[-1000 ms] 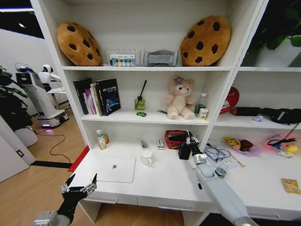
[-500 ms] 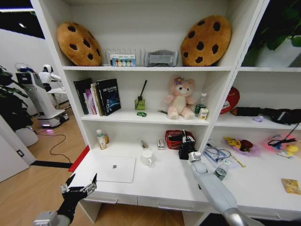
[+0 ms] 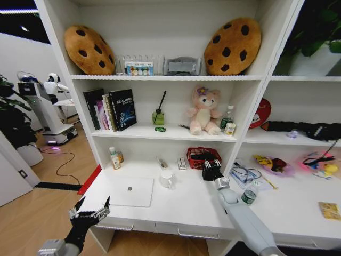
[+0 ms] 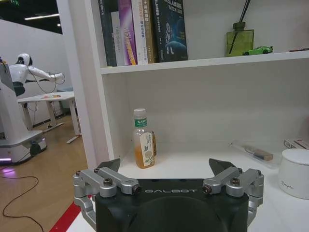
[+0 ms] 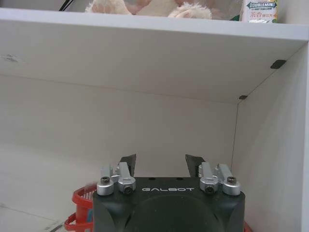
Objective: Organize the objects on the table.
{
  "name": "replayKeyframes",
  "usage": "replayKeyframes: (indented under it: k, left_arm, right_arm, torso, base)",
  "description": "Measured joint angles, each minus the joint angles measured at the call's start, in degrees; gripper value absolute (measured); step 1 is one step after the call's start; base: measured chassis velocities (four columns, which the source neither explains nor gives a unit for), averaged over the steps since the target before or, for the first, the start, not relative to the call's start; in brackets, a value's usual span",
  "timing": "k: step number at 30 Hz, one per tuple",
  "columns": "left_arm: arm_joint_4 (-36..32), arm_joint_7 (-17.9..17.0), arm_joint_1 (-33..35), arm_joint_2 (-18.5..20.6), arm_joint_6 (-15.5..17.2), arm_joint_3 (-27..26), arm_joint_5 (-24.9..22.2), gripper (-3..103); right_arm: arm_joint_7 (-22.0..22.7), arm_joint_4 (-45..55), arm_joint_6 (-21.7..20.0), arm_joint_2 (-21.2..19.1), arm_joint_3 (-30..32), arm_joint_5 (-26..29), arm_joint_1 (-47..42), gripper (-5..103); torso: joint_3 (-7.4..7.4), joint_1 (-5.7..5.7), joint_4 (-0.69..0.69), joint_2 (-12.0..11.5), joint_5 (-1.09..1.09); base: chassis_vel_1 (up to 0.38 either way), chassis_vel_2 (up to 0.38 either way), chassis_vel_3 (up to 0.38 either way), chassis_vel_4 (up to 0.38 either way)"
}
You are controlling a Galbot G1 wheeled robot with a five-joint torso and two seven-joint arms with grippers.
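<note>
The silver laptop (image 3: 130, 192) lies closed at the left of the white table (image 3: 186, 208). A small clear green-labelled bottle (image 3: 248, 195) stands right of my right forearm, and a yellow packet (image 3: 330, 210) lies at the far right. My right gripper (image 3: 211, 163) (image 5: 161, 162) hovers open at the front edge of a red basket (image 3: 199, 156) (image 5: 79, 212), nothing between its fingers. My left gripper (image 3: 94, 203) (image 4: 164, 167) hangs open, low and in front of the table's left corner, apart from the laptop.
A white cup (image 3: 167, 178) (image 4: 295, 172) stands right of the laptop. An orange drink bottle (image 3: 113, 158) (image 4: 143, 145) sits at the back left, a slim brush-like item (image 4: 252, 151) behind the cup. Glasses (image 3: 242, 174) and colourful clutter (image 3: 274, 164) lie right. Shelves overhang the table's back.
My right gripper has drifted slightly left and lower in front of the red basket, and the forearm now leaves the clear bottle uncovered. The left arm has not moved.
</note>
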Motion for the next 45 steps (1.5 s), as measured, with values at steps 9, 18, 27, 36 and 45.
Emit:
replayKeyframes:
  k: [9,18,27,36,45]
  left_arm:
    - [0.0,0.0,0.0,0.0,0.0,0.0,0.0,100]
    - [0.0,0.0,0.0,0.0,0.0,0.0,0.0,100]
    - [0.0,0.0,0.0,0.0,0.0,0.0,0.0,100]
    - [0.0,0.0,0.0,0.0,0.0,0.0,0.0,100]
    - [0.0,0.0,0.0,0.0,0.0,0.0,0.0,100]
  right_arm:
    - [18.3,36.9,-39.3,-10.5,4.4,25.8,-17.9,100]
    - [16.2,37.3,-41.3,-12.1,9.5,22.8,-28.0,90]
    - [11.2,32.8,-39.7,-11.4,11.9,20.7,-32.1,97]
    - [10.5,28.5,-40.4,-11.1,9.8,24.2,-29.0,88]
    - [9.9,26.8,-40.5,-10.8,9.0,25.5,-27.5,57]
  torso:
    - [-0.01,-0.01,0.02,0.0,-0.01]
    - [0.00,0.00,0.00,0.0,0.01]
    - [0.00,0.00,0.01,0.0,0.00]
    - [0.00,0.00,0.02,0.0,0.00]
    - [0.00,0.00,0.00,0.0,-0.02]
  base:
    - [0.000,0.000,0.000,0.000]
    - [0.000,0.000,0.000,0.000]
    - [0.000,0.000,0.000,0.000]
    - [0.000,0.000,0.000,0.000]
    - [0.000,0.000,0.000,0.000]
